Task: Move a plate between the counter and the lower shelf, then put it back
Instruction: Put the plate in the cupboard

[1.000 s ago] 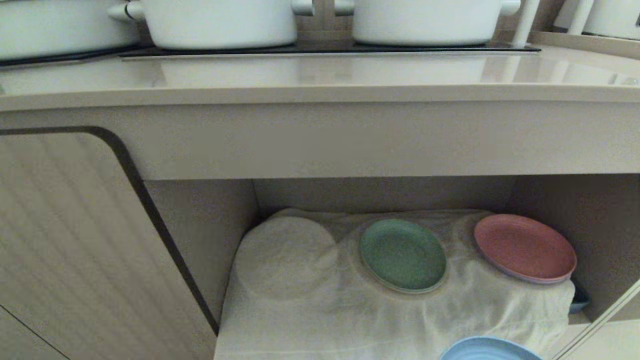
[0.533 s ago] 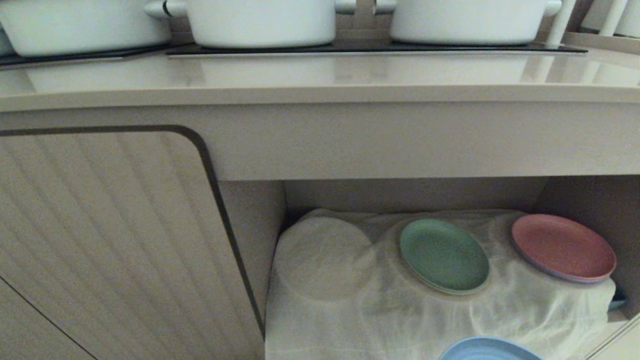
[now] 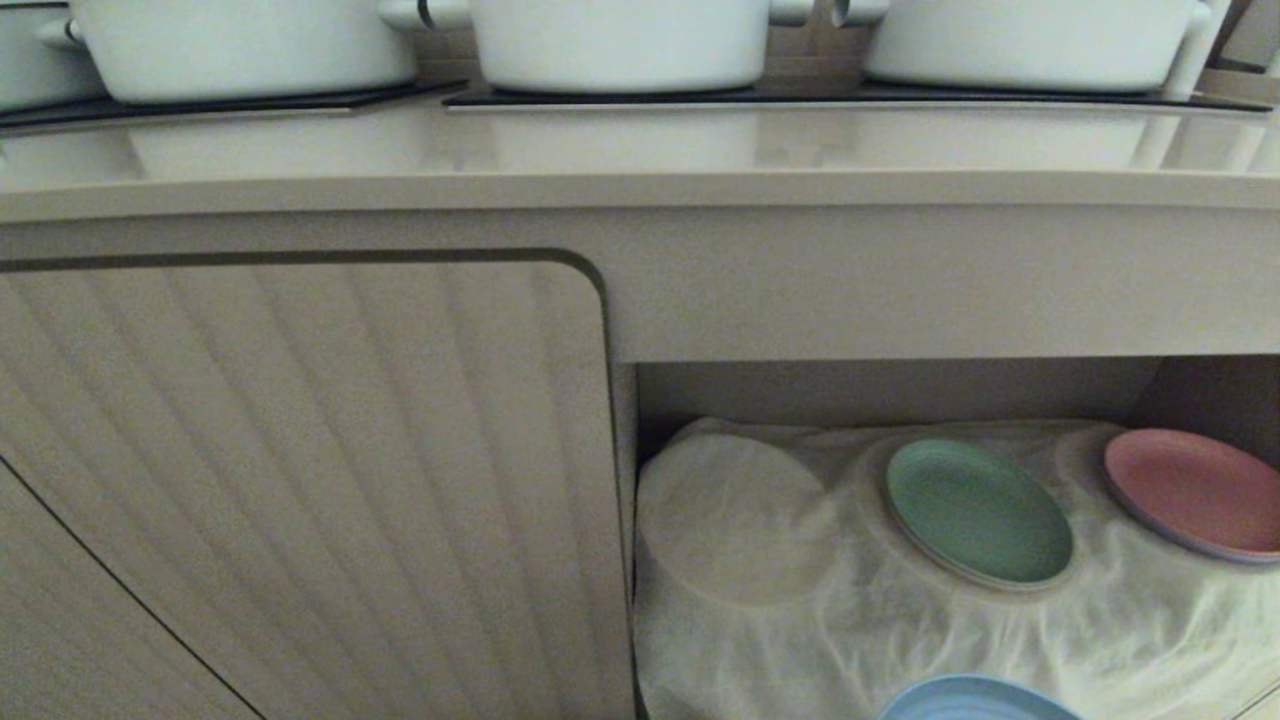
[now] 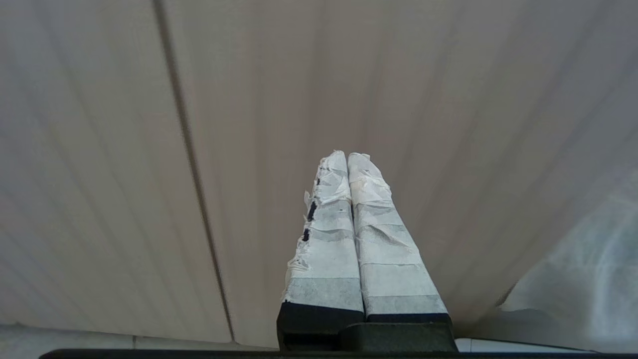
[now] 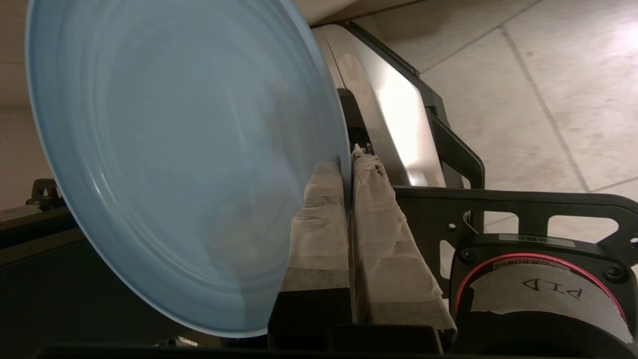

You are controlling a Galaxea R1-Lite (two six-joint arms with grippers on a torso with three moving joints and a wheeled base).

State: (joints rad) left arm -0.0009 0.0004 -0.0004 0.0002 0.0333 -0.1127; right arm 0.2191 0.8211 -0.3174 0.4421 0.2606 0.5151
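One light-blue plate point(image 5: 164, 164) clamped at its rim in the right gripper point(image 5: 349, 162), before the lower shelf point(image 3: 900, 385) front edge, one green plate point(image 3: 978, 512), one pink plate point(image 3: 1195, 490) on its cloth point(image 3: 800, 600), four white pots point(image 3: 620, 40) along the counter point(image 3: 640, 150) back edge, left gripper point(image 4: 347, 158) fingers pressed together, empty.

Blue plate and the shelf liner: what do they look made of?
The plate: likely matte plastic or a fibre composite; thin rim, faint concentric rings, soft sheen, no glaze glare. The right gripper pinches its rim. The lower shelf liner, a white cloth: thin woven fabric, wrinkled and draped over round bumps. Exact fibre cannot be told.
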